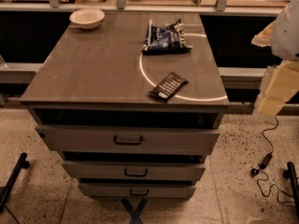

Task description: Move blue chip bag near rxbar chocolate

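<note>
The blue chip bag (166, 37), wrinkly dark blue foil with white markings, lies at the far right of the cabinet top. The rxbar chocolate (168, 86), a slim black wrapper with white lettering, lies flat near the front right edge, well in front of the bag. My gripper (273, 97) hangs at the right edge of the view, beyond the cabinet's right side and clear of both items. It holds nothing that shows.
A white bowl (87, 17) sits at the far left corner of the grey cabinet top (93, 64). The cabinet has three drawers (128, 139) in front. A shelf rail runs behind it. A cable (266, 160) lies on the floor at right.
</note>
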`<action>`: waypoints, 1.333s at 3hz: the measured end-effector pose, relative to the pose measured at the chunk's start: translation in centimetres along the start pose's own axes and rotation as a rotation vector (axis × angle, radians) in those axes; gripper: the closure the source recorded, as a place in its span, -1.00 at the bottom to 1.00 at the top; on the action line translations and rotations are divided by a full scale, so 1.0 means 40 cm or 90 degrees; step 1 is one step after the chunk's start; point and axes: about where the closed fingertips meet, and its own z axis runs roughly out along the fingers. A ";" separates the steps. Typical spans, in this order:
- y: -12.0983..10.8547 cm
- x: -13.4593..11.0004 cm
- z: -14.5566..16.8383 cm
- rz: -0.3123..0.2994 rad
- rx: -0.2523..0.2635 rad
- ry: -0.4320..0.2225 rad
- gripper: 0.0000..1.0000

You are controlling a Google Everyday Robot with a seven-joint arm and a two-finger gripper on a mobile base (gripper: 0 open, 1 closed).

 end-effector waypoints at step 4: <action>-0.354 0.053 0.061 0.069 0.241 0.050 -1.00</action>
